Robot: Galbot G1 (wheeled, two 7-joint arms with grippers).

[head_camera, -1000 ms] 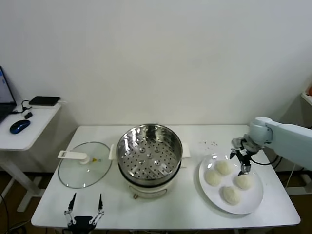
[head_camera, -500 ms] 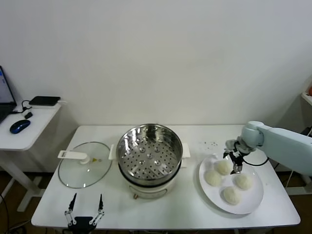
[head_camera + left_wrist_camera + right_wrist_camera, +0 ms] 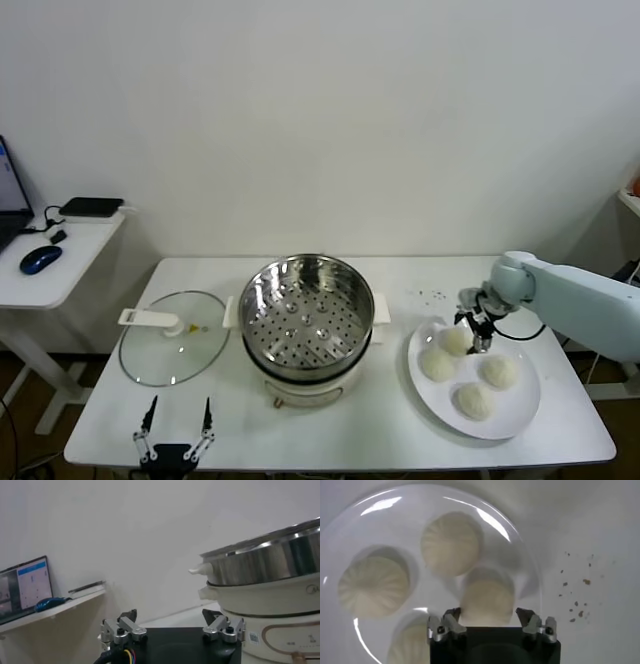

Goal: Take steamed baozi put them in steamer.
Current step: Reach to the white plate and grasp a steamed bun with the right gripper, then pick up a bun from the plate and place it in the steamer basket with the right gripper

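While all four baozi (image 3: 469, 371) lie on the white plate (image 3: 519, 413) at the right side of the counter (image 3: 400, 435), the right end effector (image 3: 472, 331) hangs just above the rear baozi (image 3: 487, 600), its fingers apart on both sides of it, probably so that it can close on this one. The steamer (image 3: 306, 312) stands open in the middle with nothing inside, its glass lid (image 3: 173, 337) laid beside it to keep the way free. The left end effector (image 3: 172, 437) waits at the front edge, fingers apart.

Four baozi (image 3: 455, 341), one steamer (image 3: 306, 308)
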